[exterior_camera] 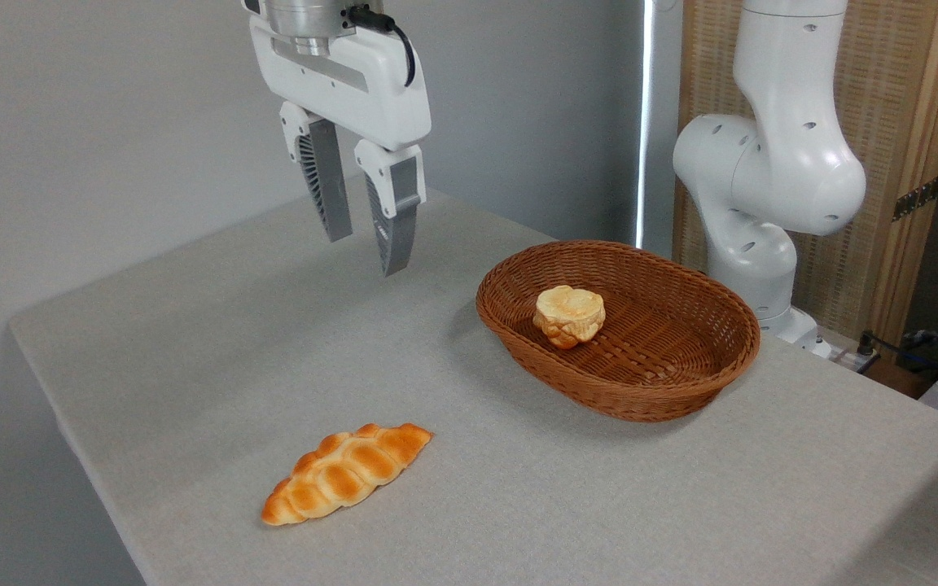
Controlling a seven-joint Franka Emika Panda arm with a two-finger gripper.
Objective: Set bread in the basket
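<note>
The bread (pixel 569 315), a small lumpy bun with a pale golden top, lies inside the reddish-brown wicker basket (pixel 664 391), on its left half. The basket stands on the grey table at centre right. My gripper (pixel 367 252) hangs high above the table, well to the left of the basket and apart from it. Its two grey fingers point down with a gap between them and hold nothing.
A longer braided golden-orange loaf (pixel 347 474) lies on the table near the front left. The arm's white base (pixel 766 187) rises behind the basket at the right. The table's left edge (pixel 70 407) drops off toward the grey wall.
</note>
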